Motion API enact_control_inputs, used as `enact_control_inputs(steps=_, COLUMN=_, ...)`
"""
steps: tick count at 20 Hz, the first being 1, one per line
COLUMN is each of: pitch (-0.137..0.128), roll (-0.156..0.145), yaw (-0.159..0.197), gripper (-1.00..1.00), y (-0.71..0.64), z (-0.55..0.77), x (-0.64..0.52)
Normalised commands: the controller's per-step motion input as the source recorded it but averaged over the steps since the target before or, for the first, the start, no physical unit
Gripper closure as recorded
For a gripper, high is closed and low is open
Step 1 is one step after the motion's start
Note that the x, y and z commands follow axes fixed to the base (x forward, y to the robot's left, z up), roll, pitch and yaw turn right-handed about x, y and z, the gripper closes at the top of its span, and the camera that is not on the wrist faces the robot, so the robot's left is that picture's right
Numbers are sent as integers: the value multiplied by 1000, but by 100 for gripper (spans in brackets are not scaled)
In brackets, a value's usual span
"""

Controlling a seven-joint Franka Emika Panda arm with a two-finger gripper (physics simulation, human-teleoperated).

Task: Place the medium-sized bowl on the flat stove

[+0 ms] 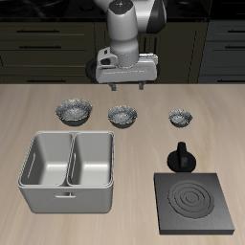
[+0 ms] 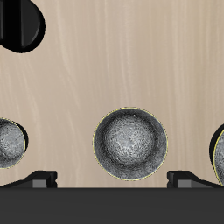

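Observation:
Three alike speckled grey bowls stand in a row across the middle of the table. The medium-sized bowl (image 1: 122,116) is the middle one and also shows in the wrist view (image 2: 130,143). The flat stove (image 1: 194,201) is a black slab with concentric rings near the table's front edge. My gripper (image 1: 122,86) hangs above the table just behind the medium-sized bowl, open and empty. In the wrist view the gripper (image 2: 114,179) shows its fingertips (image 2: 44,178) wide apart.
The larger bowl (image 1: 74,112) and the smallest bowl (image 1: 180,118) flank the medium one; both show at the wrist view's edges, the smallest bowl (image 2: 9,143) and the larger bowl (image 2: 219,156). A small black knobbed pot (image 1: 182,158) stands just behind the stove. A grey double-basin tray (image 1: 69,187) sits near the front.

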Motion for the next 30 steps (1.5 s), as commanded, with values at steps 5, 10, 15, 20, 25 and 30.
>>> enact_control_inputs(steps=5, pitch=21, roll=5, yaw=-3, gripper=-100, y=42, z=-206, x=65)
enact_control_inputs(steps=10, pitch=-4, roll=4, yaw=-11, gripper=-100, y=61, z=-163, x=4)
enact_control_inputs(steps=15, pitch=13, roll=12, yaw=-14, gripper=-100, y=86, z=-155, x=-22)
enact_control_inputs(steps=20, pitch=32, roll=-4, yaw=-25, gripper=-100, y=-25, z=-187, x=21)
enact_control_inputs(steps=25, pitch=-10, roll=-8, yaw=-16, gripper=-100, y=-22, z=-127, x=-56)
enact_control_inputs(steps=30, pitch=-20, roll=12, yaw=-1, gripper=-100, y=20, z=-172, x=-155)
